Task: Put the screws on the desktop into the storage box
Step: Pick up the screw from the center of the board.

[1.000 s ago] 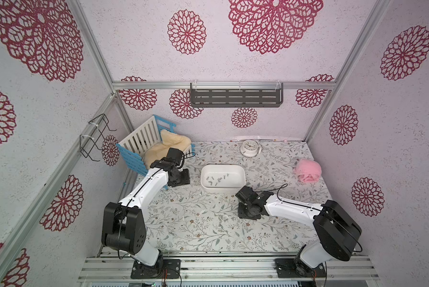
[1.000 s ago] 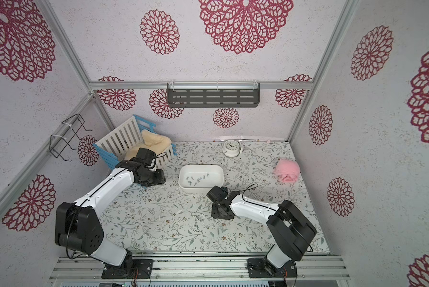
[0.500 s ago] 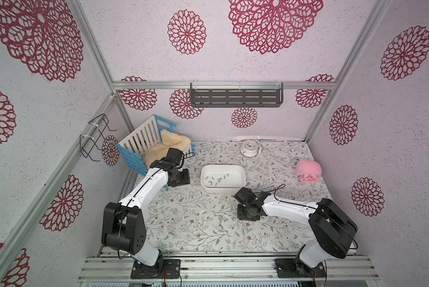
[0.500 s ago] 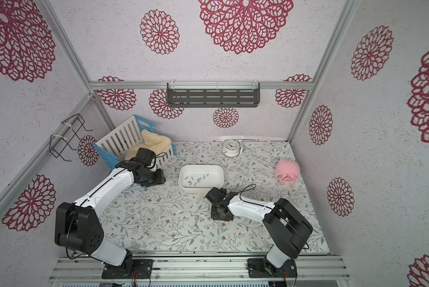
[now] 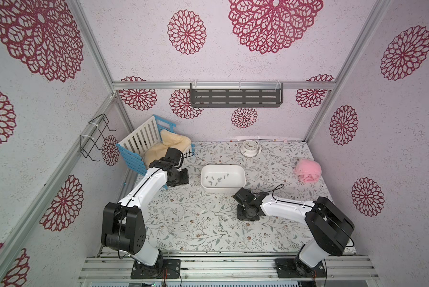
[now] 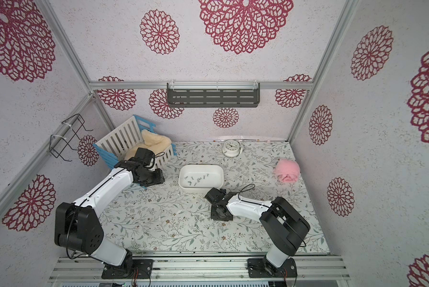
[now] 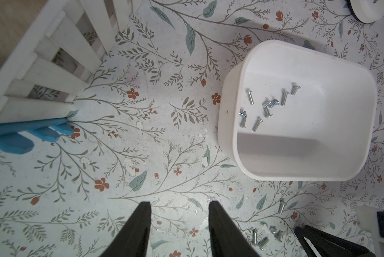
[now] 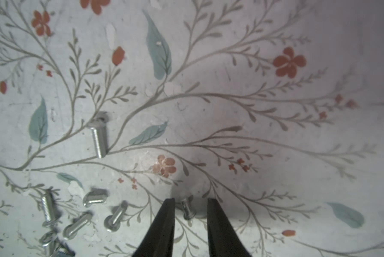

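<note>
You're looking into a built test cell, a lab rig dressed up as a room, not a real home. Aluminium frame (image 5: 223, 85) bars run along the corners, and the walls (image 5: 258, 67) are flat panels papered in red medallions. The left arm (image 5: 146, 188) and right arm (image 5: 285, 207) are bolted to a slotted rail (image 5: 223, 263) at the open front. The desktop (image 5: 196, 223) is a printed sheet, and the homely bits sit like props: a slatted crate (image 5: 139, 139), a clock (image 5: 249, 147), a pink fluffy ball (image 5: 307, 171), a grey shelf (image 5: 236, 98) hung on the back bar, a wire rack (image 5: 91, 139) tied to a side bar
</note>
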### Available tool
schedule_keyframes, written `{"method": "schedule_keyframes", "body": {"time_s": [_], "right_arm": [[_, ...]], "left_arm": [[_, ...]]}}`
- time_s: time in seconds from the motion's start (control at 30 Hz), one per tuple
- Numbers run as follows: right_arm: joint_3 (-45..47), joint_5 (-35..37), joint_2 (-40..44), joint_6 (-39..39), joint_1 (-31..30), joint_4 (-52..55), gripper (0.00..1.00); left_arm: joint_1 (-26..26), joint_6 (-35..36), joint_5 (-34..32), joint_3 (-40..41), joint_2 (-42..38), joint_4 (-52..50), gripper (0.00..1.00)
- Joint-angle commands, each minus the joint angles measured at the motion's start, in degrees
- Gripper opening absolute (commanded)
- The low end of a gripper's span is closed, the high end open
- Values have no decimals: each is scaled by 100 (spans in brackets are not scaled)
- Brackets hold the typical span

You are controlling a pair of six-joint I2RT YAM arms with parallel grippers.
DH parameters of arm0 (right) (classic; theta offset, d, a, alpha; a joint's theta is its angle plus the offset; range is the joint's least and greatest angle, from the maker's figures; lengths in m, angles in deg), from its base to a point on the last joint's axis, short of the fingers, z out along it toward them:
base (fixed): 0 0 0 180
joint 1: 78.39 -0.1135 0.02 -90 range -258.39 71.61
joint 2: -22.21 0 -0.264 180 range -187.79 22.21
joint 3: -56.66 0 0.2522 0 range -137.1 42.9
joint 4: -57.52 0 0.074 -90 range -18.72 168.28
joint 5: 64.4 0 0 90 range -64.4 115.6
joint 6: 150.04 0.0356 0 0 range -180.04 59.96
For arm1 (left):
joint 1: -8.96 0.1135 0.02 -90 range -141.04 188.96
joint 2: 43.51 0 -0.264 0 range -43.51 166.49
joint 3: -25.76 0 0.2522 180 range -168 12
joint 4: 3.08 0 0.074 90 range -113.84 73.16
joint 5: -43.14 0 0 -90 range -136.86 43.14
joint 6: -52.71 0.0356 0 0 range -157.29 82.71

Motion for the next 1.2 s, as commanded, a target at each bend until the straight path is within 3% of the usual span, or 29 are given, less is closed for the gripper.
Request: {"method": "schedule_keyframes", "body": {"time_s": [0.0,0.53,1.17], "right_arm": [[-48,-57,-238,-61,-32,-121,27],[-68,-90,-251,-70,-41,14,16],[-60,-336,-298,-79,-120,78,14]], "left_arm": [[59,-8,41,18,52,90,48],[104,-23,84,15,8,90,47],[100,-24,74,18,12,90,47]]}}
